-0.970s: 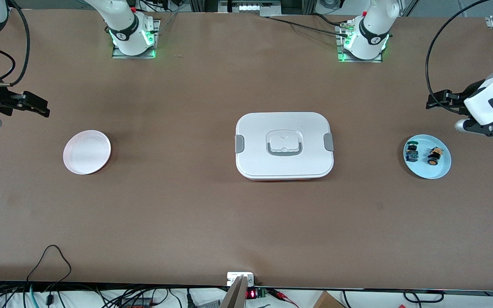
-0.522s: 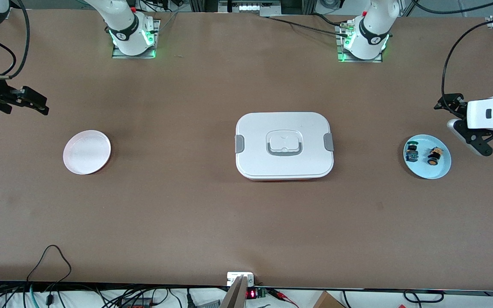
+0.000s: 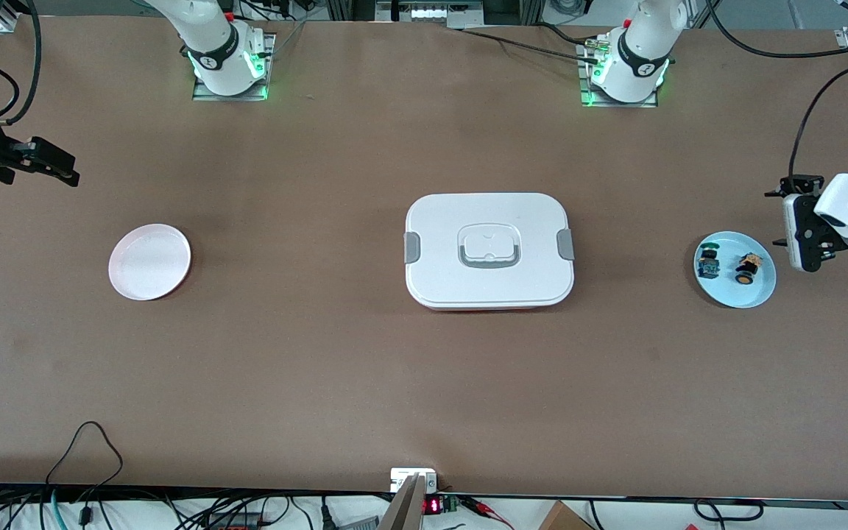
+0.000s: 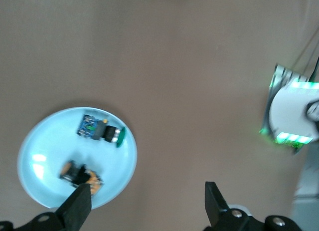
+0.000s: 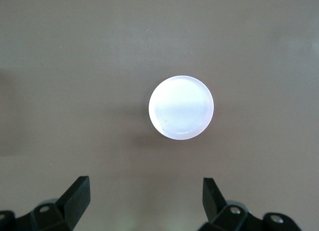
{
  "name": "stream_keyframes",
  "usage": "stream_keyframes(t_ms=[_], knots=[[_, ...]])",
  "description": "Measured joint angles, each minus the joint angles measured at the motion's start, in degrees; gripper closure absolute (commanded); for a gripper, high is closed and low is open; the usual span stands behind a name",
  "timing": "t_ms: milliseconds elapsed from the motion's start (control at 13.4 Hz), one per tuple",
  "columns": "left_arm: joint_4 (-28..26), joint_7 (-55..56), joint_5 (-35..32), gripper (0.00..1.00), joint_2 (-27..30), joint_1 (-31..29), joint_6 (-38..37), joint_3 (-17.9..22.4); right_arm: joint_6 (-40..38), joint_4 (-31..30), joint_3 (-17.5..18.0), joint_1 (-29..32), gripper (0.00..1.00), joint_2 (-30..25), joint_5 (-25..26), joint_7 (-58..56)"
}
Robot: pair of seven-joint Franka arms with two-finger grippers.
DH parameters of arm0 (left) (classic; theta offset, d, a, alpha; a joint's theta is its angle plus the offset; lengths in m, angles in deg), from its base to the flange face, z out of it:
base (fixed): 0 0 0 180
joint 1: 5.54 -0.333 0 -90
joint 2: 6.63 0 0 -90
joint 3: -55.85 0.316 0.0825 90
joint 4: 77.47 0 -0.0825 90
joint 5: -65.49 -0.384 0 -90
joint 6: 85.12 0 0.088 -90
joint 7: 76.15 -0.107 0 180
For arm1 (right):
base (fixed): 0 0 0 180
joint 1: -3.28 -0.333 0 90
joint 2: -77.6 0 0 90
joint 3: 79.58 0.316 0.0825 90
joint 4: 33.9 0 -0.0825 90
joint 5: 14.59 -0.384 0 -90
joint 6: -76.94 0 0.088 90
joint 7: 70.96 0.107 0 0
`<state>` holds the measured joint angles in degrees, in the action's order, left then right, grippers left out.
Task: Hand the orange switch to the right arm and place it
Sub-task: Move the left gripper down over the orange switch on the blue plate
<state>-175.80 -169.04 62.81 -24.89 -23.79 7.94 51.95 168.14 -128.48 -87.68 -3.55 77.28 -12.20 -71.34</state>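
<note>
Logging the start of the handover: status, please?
Left gripper open, up beside the blue plate. Right gripper open, empty, waiting near the pink plate. Orange switch on blue plate beside green switch. Nothing blocking.

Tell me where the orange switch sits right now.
The orange switch lies on the light blue plate at the left arm's end of the table, beside the green-capped switch, with the left hand over the table next to the plate.

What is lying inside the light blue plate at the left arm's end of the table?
In the light blue plate lie two switches, apart from each other: the orange switch and a green-capped switch. The left wrist view shows both on their sides. Nothing covers them.
</note>
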Motion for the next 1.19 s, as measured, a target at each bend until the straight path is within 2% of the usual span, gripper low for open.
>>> stream_keyframes(t_ms=[224, 522, 746, 970, 1193], knots=[[-3.85, -11.79, -1.86, 0.0, -0.05, -2.55, 8.44, 0.02, -0.13, 0.2, -0.01, 0.02, 0.0, 0.0, 0.0, 0.0], [-12.8, -24.1, -2.08, 0.0, 0.51, -4.92, 23.08, 0.01, -0.13, 0.35, -0.02, 0.03, 0.0, 0.0, 0.0, 0.0], [-17.47, -34.59, -2.09, 0.0, 0.48, -5.96, 31.85, 0.0, -0.14, 0.39, -0.02, 0.05, 0.0, 0.01, 0.0, 0.08], [-20.53, -42.1, -2.09, 0.0, -1.55, -10.25, 38.48, -0.67, -0.15, 0.39, -0.15, 0.15, 0.0, 0.13, 0.0, 0.13], [-21.1, -47.95, -2.08, 0.0, -4.97, -14.77, 45.51, -3.03, -0.16, 0.41, -0.22, 0.24, 0.0, 0.34, 0.0, 0.13]])
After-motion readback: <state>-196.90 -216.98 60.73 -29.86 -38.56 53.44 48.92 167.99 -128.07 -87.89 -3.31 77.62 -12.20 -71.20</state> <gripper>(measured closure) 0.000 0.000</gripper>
